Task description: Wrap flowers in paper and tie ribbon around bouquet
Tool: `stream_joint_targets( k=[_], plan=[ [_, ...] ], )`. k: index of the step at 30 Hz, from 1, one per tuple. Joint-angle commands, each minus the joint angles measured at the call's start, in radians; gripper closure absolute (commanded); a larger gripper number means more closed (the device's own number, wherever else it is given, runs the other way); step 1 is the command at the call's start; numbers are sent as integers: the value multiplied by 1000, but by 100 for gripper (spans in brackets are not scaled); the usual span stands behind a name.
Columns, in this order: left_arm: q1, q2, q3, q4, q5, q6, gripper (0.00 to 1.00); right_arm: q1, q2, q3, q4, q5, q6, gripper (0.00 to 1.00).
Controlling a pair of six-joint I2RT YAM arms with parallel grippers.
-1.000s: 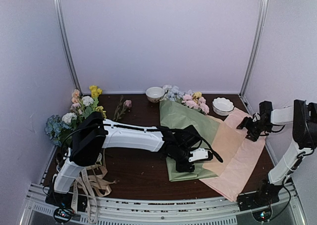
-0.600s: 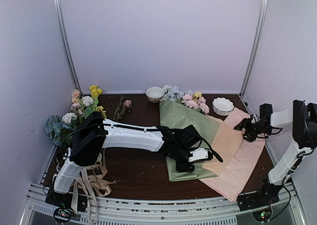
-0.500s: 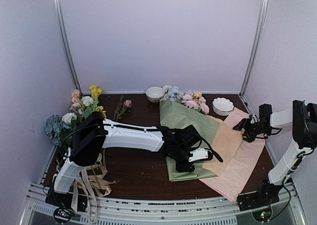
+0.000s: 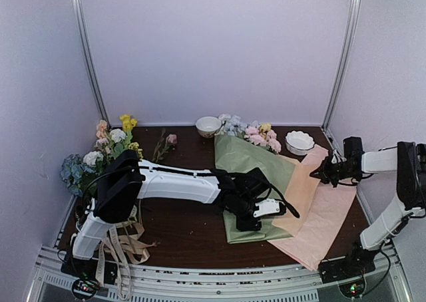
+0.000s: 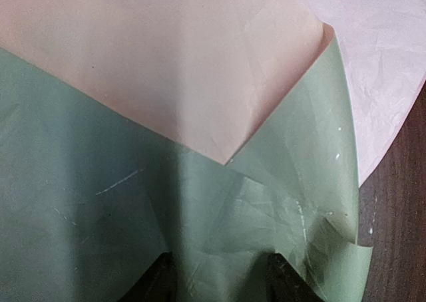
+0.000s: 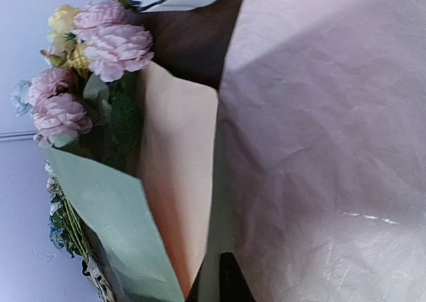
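Stems of flowers hidden under paper. Tips of left gripper cut off, apart, on green face; grip unclear. Also right gripper clenched at peach edge beside pink sheet; pinch unclear.

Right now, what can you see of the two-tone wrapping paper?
The paper is a thin, crinkled sheet, olive-green on one face, peach on the other, lying on the table partly over a pink sheet. Its green side is folded over the flowers, whose blooms stick out at the far end; peach shows to the right. The left gripper presses its near end, fingers apart; the shut right gripper sits at its right edge.
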Motion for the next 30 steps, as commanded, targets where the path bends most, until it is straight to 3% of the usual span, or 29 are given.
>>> stream_joint_targets(
  k=[1,12,19,30],
  plan=[
    [9,7,1,10,15,-8,50,82,-115,26,-44,27,-18,100],
    [9,6,-5,11,13,-12,50,410,-162,132,83,-25,114,100],
    [9,-11,-34,35,13,-14,49,536,29,282,146,19,150,100],
    [-4,-137,-181,159,-3,3,30,597,377,412,162,45,161,100]
  ],
)
